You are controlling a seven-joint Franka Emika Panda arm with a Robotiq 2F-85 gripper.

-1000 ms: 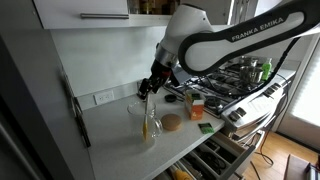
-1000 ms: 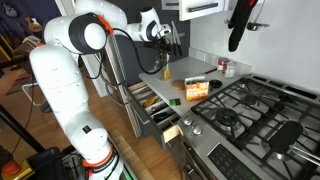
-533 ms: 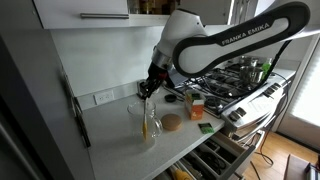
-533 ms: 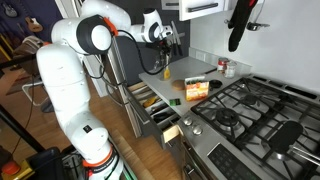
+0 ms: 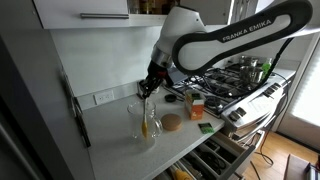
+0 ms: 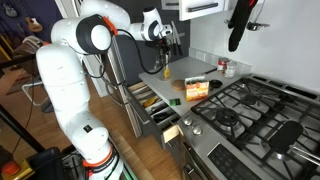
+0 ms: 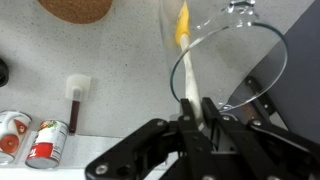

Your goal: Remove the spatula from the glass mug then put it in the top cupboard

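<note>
In an exterior view the white top cupboard hangs at upper left over a pale wall with an outlet. Below it the light counter carries the glass mug, then a round brown disc, with the gas stove at the right above open drawers. The spatula stands inside the mug, yellow blade down, and the gripper pinches the top of its wooden handle above the rim.

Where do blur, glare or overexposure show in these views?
Wrist view: the gripper is close, dark and soft-edged; the glass mug rim carries bright glints. In an exterior view, the window at the right edge is washed out.
</note>
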